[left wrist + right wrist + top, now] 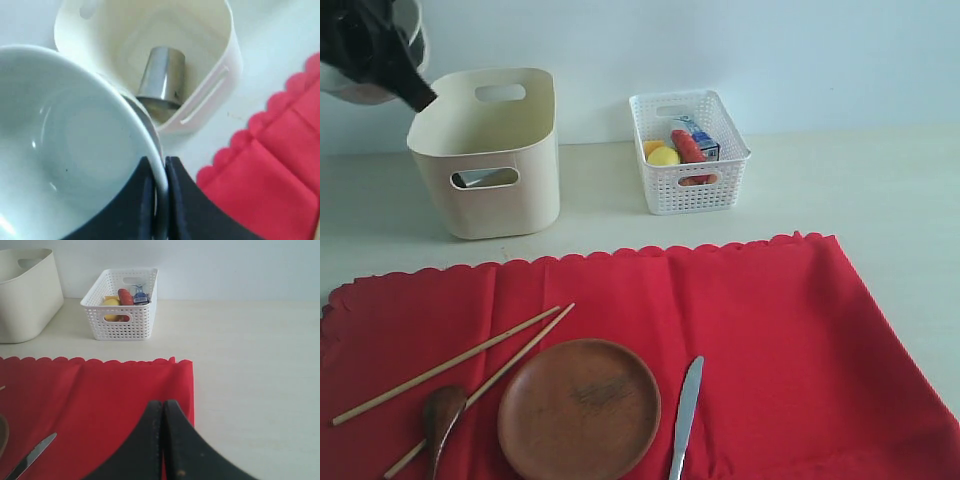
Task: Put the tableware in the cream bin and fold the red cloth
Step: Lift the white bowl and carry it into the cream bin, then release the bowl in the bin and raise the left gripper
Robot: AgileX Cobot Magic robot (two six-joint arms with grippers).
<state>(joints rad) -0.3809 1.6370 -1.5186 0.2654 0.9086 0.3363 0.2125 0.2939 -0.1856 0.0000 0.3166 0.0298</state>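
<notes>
White fills most of the left wrist view: the white bowl (65, 145) hangs by its rim, with the left fingers (186, 212) pinched narrow on that rim, one inside and one outside. Beyond the bowl this view looks down into the cream bin (222, 60), where the steel cup (162, 75) rests on the floor. The bowl's edge hides part of the bin's inside. In the exterior view the cup is only a grey glint through the bin's near handle cut-out. The bowl there is a pale sliver in the far left corner, raised above and just left of the bin's rim, mostly behind the black arm.

Only the exterior view shows all that lies on the red cloth (770, 330), spread across the near side of the bench (880, 190). The two chopsticks (450, 365) lie slanted side by side at the near left, and the wooden spoon (442, 415) overlaps the nearer one. The round wooden plate (580, 410) sits just right of the spoon, and the steel knife (686, 405) lies just right of the plate, apart from it.

The right wrist view shows the right fingers (192, 452) pressed together with nothing between them, over the cloth's right edge. The white lattice basket (690, 185) stands at the far side, right of the bin and apart from it, holding a yellow fruit, something red and a small blue carton.
</notes>
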